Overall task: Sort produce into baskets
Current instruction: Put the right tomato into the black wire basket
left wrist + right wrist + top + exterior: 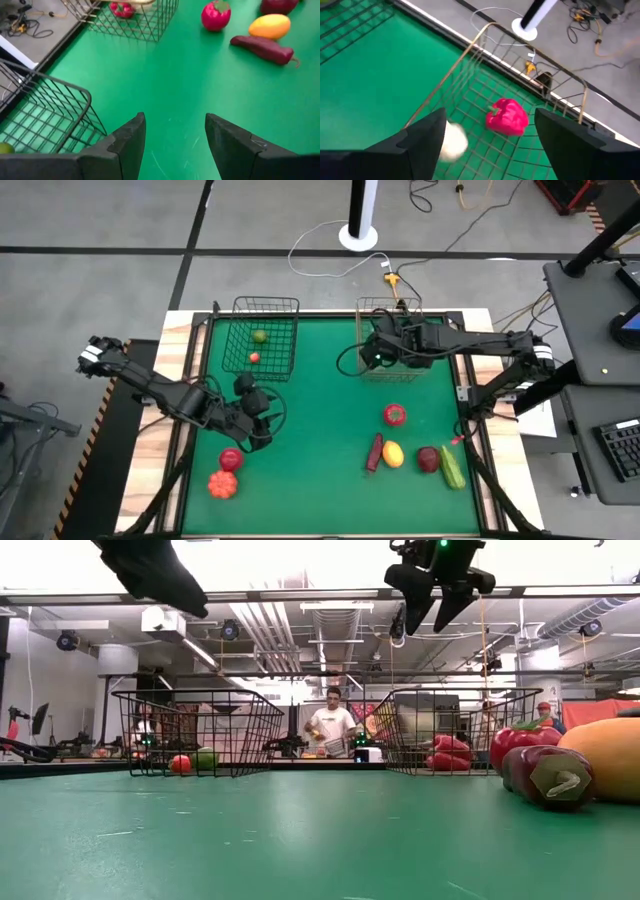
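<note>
The black wire basket stands at the far side and holds a green piece and a red piece. The copper wire basket stands to its right. It holds a magenta pepper and a white piece. My right gripper is open and empty above the copper basket; it also shows in the low view. My left gripper is open and empty above the green mat, near the black basket's near side. Loose produce lies on the mat.
Near right on the mat lie a red piece, a purple one, a yellow one, a dark red one and a green cucumber. Near left lie two red pieces. A person stands beyond the table.
</note>
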Controlling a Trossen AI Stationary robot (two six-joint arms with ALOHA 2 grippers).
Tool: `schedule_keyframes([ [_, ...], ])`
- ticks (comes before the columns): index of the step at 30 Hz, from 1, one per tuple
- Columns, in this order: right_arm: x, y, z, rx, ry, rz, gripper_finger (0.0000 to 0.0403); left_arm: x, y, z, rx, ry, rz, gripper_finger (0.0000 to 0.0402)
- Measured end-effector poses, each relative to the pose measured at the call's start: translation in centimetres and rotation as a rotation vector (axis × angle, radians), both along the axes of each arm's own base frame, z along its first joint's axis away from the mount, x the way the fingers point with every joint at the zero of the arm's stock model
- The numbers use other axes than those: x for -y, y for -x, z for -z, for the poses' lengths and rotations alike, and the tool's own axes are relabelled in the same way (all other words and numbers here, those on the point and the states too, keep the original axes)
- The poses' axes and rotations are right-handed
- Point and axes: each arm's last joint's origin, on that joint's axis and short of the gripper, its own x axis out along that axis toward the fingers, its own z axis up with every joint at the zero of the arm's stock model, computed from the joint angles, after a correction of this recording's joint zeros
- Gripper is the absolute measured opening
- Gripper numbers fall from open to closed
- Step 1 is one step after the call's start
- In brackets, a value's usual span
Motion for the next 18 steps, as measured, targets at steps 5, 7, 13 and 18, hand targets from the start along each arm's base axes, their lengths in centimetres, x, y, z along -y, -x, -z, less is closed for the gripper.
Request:
schedule_keyframes([
  [5,-2.0,-0.3,0.8,-0.005,-0.002,-0.066,0.0307,0.2,0.1,0.4,-0.04,0.074,0.027,0.0187],
  [7,-3.0,-0.6,1.4,0.006,0.0,-0.106,0.0309,0.2,0.2,0.4,-0.048,0.102,0.032,0.0187],
  [13,-6.9,-1.6,2.7,0.072,0.02,-0.282,0.0303,0.3,0.2,0.5,-0.046,0.146,0.014,0.0187],
  [18,-10.3,-2.3,3.4,0.152,0.047,-0.434,0.0296,0.4,-0.1,1.1,-0.035,0.157,-0.026,0.0187],
])
